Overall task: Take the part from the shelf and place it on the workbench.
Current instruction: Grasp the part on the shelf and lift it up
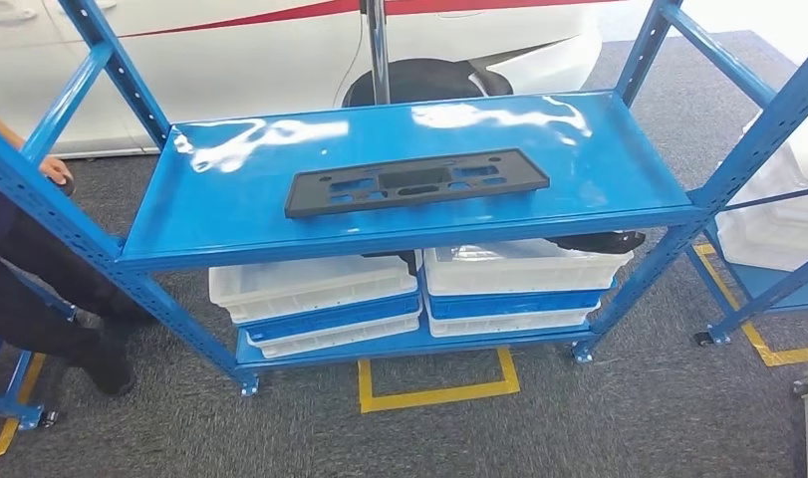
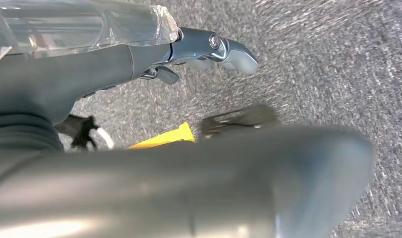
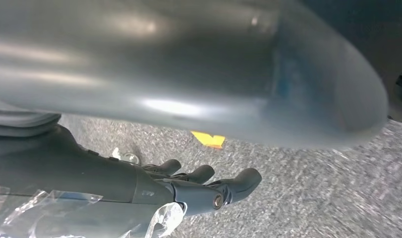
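Note:
A flat black plastic part (image 1: 416, 182) with several cut-outs lies lengthwise on the top board of the blue shelf (image 1: 619, 169), near its front edge. My left hand (image 2: 208, 49) hangs over grey carpet with its fingers stretched out and apart, holding nothing. My right hand (image 3: 203, 186) likewise hangs above the carpet, fingers extended and empty. Both hands are far from the part.
White and blue crates (image 1: 315, 299) (image 1: 514, 284) are stacked on the lower shelf. A person (image 1: 41, 289) in dark clothes stands at the left by the shelf post. A second blue rack (image 1: 778, 209) with white crates stands at the right. Yellow floor tape (image 1: 434, 393) marks the carpet.

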Controlling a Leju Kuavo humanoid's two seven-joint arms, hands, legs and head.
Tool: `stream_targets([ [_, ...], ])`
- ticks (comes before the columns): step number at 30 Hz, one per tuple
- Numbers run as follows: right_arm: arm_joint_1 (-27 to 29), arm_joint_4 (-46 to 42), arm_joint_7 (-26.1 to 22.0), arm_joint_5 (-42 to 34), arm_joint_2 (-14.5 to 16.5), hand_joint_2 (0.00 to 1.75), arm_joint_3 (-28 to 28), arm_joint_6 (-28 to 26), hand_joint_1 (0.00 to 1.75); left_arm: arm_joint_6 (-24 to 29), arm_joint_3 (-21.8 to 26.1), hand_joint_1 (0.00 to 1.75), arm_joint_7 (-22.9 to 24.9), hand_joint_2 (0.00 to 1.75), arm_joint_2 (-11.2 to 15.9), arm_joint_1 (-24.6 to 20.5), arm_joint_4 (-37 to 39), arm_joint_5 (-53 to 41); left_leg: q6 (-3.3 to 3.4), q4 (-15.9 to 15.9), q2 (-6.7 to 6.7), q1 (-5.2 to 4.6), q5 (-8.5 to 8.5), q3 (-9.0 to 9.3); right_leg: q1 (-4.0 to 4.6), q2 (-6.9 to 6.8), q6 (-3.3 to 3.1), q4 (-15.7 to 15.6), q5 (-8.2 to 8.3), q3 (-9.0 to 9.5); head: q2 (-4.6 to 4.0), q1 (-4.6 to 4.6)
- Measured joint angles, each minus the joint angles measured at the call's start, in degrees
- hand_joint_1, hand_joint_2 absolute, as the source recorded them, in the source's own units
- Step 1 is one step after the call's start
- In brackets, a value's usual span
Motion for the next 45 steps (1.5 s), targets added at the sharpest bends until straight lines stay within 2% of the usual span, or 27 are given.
stream_targets([
  [1,0.1,0.0,0.0,0.0,0.0,0.0,0.1,0.0,0.0,0.1,0.0,0.0,0.2,0.0,0.0,0.1,0.0,-0.2,0.0,-0.9,0.0,0.01,-1.37,-1.41,-0.01,0.18,0.03,0.0,-0.94,1.28,0.0,-0.01],
  [2,0.1,0.0,0.0,0.0,0.0,0.0,0.2,0.0,0.0,0.2,0.0,0.0,0.3,0.0,0.0,0.2,0.0,-0.4,0.1,-3.0,0.0,0.01,-0.8,-2.31,-0.02,0.34,0.1,0.0,-1.89,2.57,0.0,-0.02],
  [3,0.2,0.0,0.0,0.0,0.0,0.0,0.2,0.0,0.0,0.2,0.0,0.0,0.4,0.0,0.0,0.3,0.1,-0.4,0.3,-6.0,0.0,-0.03,2.47,-2.89,-0.02,0.43,0.19,-0.1,-2.85,3.71,0.0,-0.03],
  [5,0.2,0.0,0.0,0.0,0.0,0.0,0.4,0.0,0.0,0.0,0.0,0.0,0.7,0.0,0.0,0.4,0.2,-0.4,1.01,-10.9,-0.01,-0.34,11.82,-3.08,0.1,0.78,0.65,0.0,-4.77,5.65,0.0,0.01],
  [6,0.2,0.1,0.1,0.1,0.0,0.0,0.5,0.0,0.0,-0.2,0.0,0.0,0.9,0.0,0.0,0.4,0.3,-0.5,1.37,-12.1,-0.01,-0.54,15.19,-2.88,0.12,0.96,0.94,0.0,-5.57,6.23,0.0,0.04],
  [7,0.0,0.1,0.1,0.1,0.0,0.0,0.5,0.0,0.0,-0.4,-0.1,0.0,1.0,0.0,0.0,0.4,0.3,-0.5,1.75,-12.3,-0.03,-0.82,16.4,-2.6,0.1,1.11,1.28,-0.1,-6.12,6.71,0.0,0.09],
  [9,-0.4,0.2,0.1,0.1,0.1,0.0,0.5,0.0,0.0,-0.6,-0.1,0.0,1.1,0.0,0.0,0.0,0.3,-0.5,2.45,-12.8,-0.1,-0.91,16.1,-1.81,-0.05,0.89,1.91,-0.7,-6.85,7.38,0.0,0.1],
  [11,-0.7,0.2,0.1,0.1,0.1,0.0,0.6,0.0,0.0,-0.7,-0.1,0.0,1.1,0.0,0.1,-0.3,0.3,-0.5,3.18,-14.2,-0.09,-0.51,15.91,-0.7,-0.03,0.3,2.37,1.9,-8.43,6.41,0.01,0.18],
  [13,-0.7,0.2,0.1,0.1,0.1,0.0,0.7,0.0,0.0,-0.8,-0.1,0.0,1.1,0.0,0.1,-0.5,0.4,-0.5,3.61,-15.0,-0.03,-0.16,15.55,0.25,-0.08,-0.05,2.75,9.3,-11.01,2.01,0.02,0.32],
  [14,-0.7,0.2,0.1,0.1,0.1,0.0,0.7,0.0,0.0,-0.9,-0.1,0.0,1.1,0.0,0.0,-0.5,0.4,-0.5,3.65,-15.1,-0.05,-0.08,15.27,0.64,-0.18,-0.07,2.99,13.1,-11.7,-0.78,0.02,0.37],
  [15,-0.6,0.2,0.1,0.1,0.1,0.0,0.7,0.0,0.0,-1.0,-0.1,0.0,1.1,0.0,0.0,-0.5,0.4,-0.5,3.6,-15.1,-0.12,0.03,14.92,1.05,-0.33,-0.08,3.25,15.4,-11.32,-3.03,0.02,0.39],
  [16,-0.5,0.2,-0.1,0.1,0.1,0.0,0.7,0.0,0.0,-1.1,-0.1,0.0,1.1,0.0,0.0,-0.4,0.4,-0.5,3.45,-15.1,-0.24,0.16,14.53,1.52,-0.48,-0.1,3.47,15.5,-9.75,-4.36,0.02,0.42],
  [17,-0.4,0.2,-0.3,0.1,0.1,0.0,0.7,0.0,0.0,-1.2,-0.1,0.0,1.1,0.0,0.0,-0.3,0.4,-0.5,3.23,-15.1,-0.36,0.32,14.15,2.08,-0.66,-0.13,3.69,13.3,-7.11,-4.57,0.02,0.43],
  [19,-0.3,0.2,-1.3,-0.1,0.1,0.0,0.8,0.0,0.0,-1.5,-0.1,0.0,1.1,0.0,0.0,-0.3,0.4,-0.5,2.51,-15.1,-0.55,0.44,13.39,3.01,-1.0,-0.21,4.12,5.9,-1.71,-3.08,0.01,0.44],
  [21,-0.4,0.2,-2.8,-0.5,0.2,0.0,0.8,0.0,0.0,-1.8,-0.1,0.0,1.1,0.0,0.1,-0.4,0.4,-0.4,1.64,-15.1,-0.59,0.26,12.86,3.24,-1.09,-0.04,3.75,1.5,0.44,-2.02,0.01,0.31],
  [22,-0.5,0.2,-3.7,-0.8,0.3,0.0,0.8,0.0,0.0,-1.9,-0.2,0.0,1.1,0.0,0.1,-0.5,0.4,-0.3,1.66,-15.1,-0.6,0.15,12.72,3.18,-1.01,0.06,3.44,1.1,0.37,-1.99,0.01,0.24],
  [25,-0.5,0.2,-6.2,-1.1,0.6,0.0,0.8,0.1,0.0,-2.0,-0.2,0.0,1.0,0.0,0.1,-0.4,0.4,-0.2,3.76,-15.3,-0.59,0.11,12.99,3.17,-0.91,0.1,2.93,0.8,0.67,-2.05,0.01,0.1],
  [26,-0.5,0.2,-7.0,-1.0,0.7,0.0,0.8,0.2,0.0,-2.0,-0.2,0.0,1.0,0.0,0.1,-0.4,0.4,-0.2,4.21,-15.4,-0.59,0.1,13.15,3.21,-0.85,0.11,2.86,0.8,0.68,-2.05,0.01,0.07],
  [27,-0.6,0.2,-7.8,-1.0,0.9,0.0,0.8,0.2,0.0,-2.0,-0.3,0.0,0.9,0.0,0.1,-0.4,0.4,-0.4,4.28,-15.6,-0.59,0.11,13.19,3.29,-0.78,0.12,2.75,0.8,0.67,-2.06,0.01,0.06],
  [31,-1.5,0.2,-9.3,-0.7,1.5,0.0,1.0,0.4,0.0,-1.4,-1.0,0.0,-0.2,0.0,0.1,-0.5,0.4,-0.5,3.72,-16.0,-0.59,0.19,13.4,3.54,-0.63,0.12,2.25,0.8,0.57,-2.06,0.0,0.04],
  [34,-1.9,0.2,-9.4,-0.4,1.9,0.0,1.2,0.5,0.0,-1.4,-1.2,0.0,-0.6,0.0,0.2,-0.5,0.4,-0.3,3.39,-15.9,-0.59,0.12,13.17,3.44,-0.92,0.04,2.21,0.7,0.55,-2.06,0.0,0.0],
  [37,-2.1,0.2,-9.2,-0.1,2.4,0.0,1.4,0.7,0.0,-1.2,-1.4,0.0,-0.1,0.0,0.2,-0.5,0.4,-0.1,3.79,-17.3,-0.62,-0.06,12.98,3.95,-1.02,-0.05,2.66,0.7,1.64,-1.76,0.01,-0.06],
  [39,-2.1,0.2,-8.9,0.1,2.5,0.0,1.6,0.9,0.0,-0.9,-1.6,0.0,0.3,0.0,0.2,-0.5,0.4,0.0,3.81,-19.5,-0.71,0.38,13.35,5.67,-0.81,-0.19,3.12,1.5,2.39,-1.72,0.01,-0.01],
  [41,-2.1,0.2,-8.3,0.2,2.5,0.0,1.9,1.1,0.0,-0.7,-1.6,0.0,0.5,0.0,0.1,-0.5,0.4,0.3,3.48,-20.6,-0.72,0.84,13.74,7.2,-0.67,-0.28,3.43,4.8,0.22,-3.45,0.0,0.21],
  [43,-1.8,0.2,-7.7,0.2,2.5,0.0,2.2,1.1,0.0,-0.5,-1.6,0.0,0.7,0.0,0.1,-0.4,0.4,0.5,3.1,-20.6,-0.63,0.92,13.59,7.68,-0.8,-0.3,3.87,11.2,-3.01,-7.26,0.0,0.37],
  [44,-1.6,0.2,-7.3,0.2,2.5,0.0,2.3,1.2,0.0,-0.4,-1.6,0.0,0.8,0.0,0.1,-0.4,0.4,0.6,2.84,-20.6,-0.6,1.0,13.39,7.92,-0.97,-0.31,4.17,13.6,-3.72,-8.99,0.0,0.38],
  [45,-1.3,0.2,-7.1,0.2,2.4,0.0,2.3,1.2,0.0,-0.3,-1.7,0.0,1.0,0.0,0.1,-0.3,0.4,0.6,2.53,-20.5,-0.61,1.18,13.14,8.24,-1.13,-0.32,4.53,14.0,-3.16,-9.74,0.0,0.38],
])
